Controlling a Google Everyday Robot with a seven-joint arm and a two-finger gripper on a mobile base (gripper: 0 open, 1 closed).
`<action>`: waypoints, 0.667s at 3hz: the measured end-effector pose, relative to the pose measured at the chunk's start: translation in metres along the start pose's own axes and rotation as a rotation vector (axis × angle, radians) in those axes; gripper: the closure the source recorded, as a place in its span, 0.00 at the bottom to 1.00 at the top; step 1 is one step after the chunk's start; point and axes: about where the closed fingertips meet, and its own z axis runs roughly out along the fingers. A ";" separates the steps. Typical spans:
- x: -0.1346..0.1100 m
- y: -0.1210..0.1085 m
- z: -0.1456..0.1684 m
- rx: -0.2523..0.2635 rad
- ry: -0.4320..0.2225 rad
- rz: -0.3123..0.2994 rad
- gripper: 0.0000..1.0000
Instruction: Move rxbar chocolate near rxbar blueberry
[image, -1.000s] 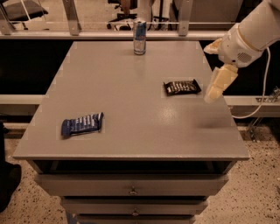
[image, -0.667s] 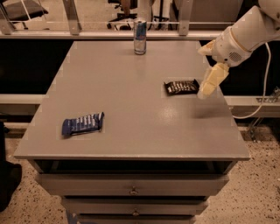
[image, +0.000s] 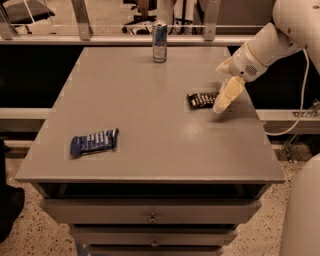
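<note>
The rxbar chocolate (image: 201, 100), a dark brown-black wrapper with white lettering, lies flat on the right part of the grey table (image: 150, 150). The rxbar blueberry (image: 94, 142), a dark blue wrapper, lies flat near the front left. My gripper (image: 220, 107) hangs from the white arm at the right, with its cream tip pointing down at the right end of the chocolate bar.
A blue-silver can (image: 159, 42) stands upright at the back middle of the table. A metal rail runs behind the table. Drawers sit below the front edge. A white cable hangs at the far right.
The arm and gripper have moved left and slightly down, from beside the table's right edge to the right end of the chocolate bar. Both bars lie where they were.
</note>
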 end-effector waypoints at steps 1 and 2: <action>0.006 -0.003 0.011 -0.022 0.003 0.030 0.14; 0.006 -0.003 0.013 -0.033 -0.002 0.048 0.37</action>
